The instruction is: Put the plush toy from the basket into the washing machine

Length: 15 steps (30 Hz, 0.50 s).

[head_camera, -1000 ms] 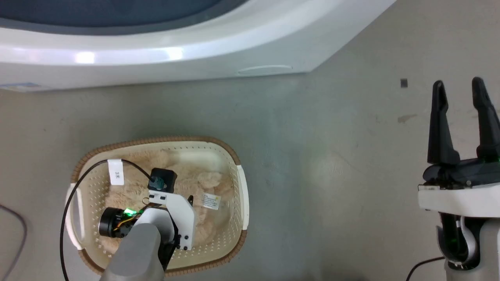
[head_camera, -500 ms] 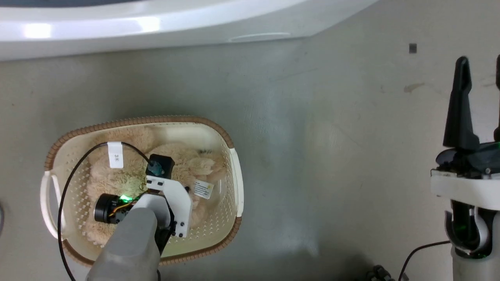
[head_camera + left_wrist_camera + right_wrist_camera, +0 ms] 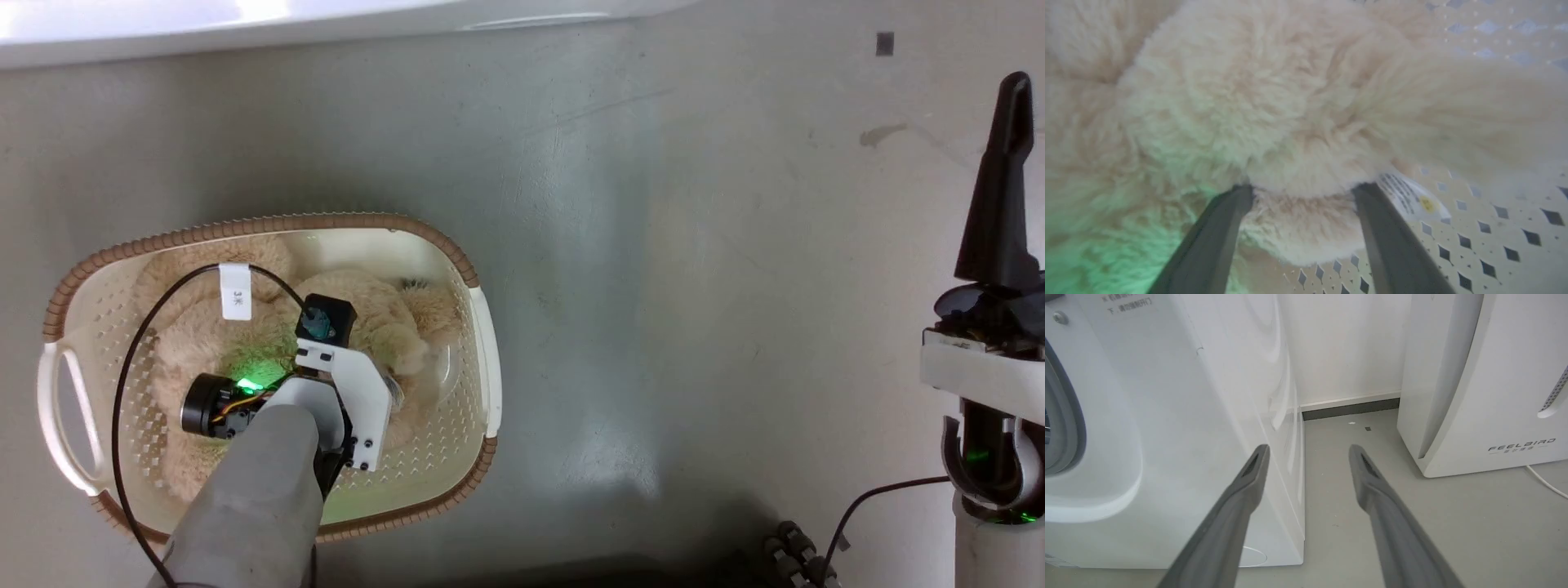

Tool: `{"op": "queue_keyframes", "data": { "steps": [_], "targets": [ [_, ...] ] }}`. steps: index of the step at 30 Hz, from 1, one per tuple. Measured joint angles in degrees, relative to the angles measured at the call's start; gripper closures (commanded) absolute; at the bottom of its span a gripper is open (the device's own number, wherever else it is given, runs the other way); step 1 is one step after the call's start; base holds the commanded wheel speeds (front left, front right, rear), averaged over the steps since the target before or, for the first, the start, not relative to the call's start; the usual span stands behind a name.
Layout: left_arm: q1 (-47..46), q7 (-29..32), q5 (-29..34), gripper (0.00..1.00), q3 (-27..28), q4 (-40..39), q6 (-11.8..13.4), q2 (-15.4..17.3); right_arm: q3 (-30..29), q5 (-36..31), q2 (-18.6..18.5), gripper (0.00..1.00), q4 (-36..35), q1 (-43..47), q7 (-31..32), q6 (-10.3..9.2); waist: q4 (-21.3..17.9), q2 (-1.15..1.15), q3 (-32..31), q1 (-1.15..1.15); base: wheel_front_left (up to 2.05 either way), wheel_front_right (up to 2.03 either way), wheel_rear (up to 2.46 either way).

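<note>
Down at your left, the plush toy (image 3: 367, 314) is lying inside the basket (image 3: 478, 327), your left pincer (image 3: 1302, 196) straddling a fluffy lobe, prongs apart. Rightward, your right pincer (image 3: 1308, 451) is gaping empty, pointing between the washing machine (image 3: 1167, 437) and a FEELBIRD appliance (image 3: 1486, 375).

You see long, matt cream pile on the fluffy beige plush toy (image 3: 1257, 122), smooth perforated plastic in the cream laundry basket (image 3: 457, 392), and glossy enamel on the white washing machine (image 3: 1180, 457).
</note>
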Motion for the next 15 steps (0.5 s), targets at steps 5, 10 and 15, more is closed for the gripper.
{"op": "queue_keyframes", "data": {
  "steps": [5,10,15],
  "targets": [
    [-1.6,-0.3,-0.2,1.0,-1.6,2.9,-0.6,0.3,0.0,1.1,0.0,0.0,-0.4,-0.9,-0.5,0.0,-0.3,0.0,0.9,0.0,0.0,0.0,0.0],
    [-1.8,-0.6,-1.0,1.0,-2.5,4.8,-1.2,0.5,0.2,2.0,0.0,0.0,-0.6,-1.3,-1.0,0.0,-0.6,0.0,-0.1,0.0,0.0,0.0,0.0],
    [-0.9,-2.6,-1.9,1.0,-2.5,5.3,-1.5,0.4,0.3,2.1,0.0,0.0,0.1,-1.2,-1.0,0.0,-0.6,0.0,-3.1,0.0,0.0,0.0,0.0]
  ]
}}
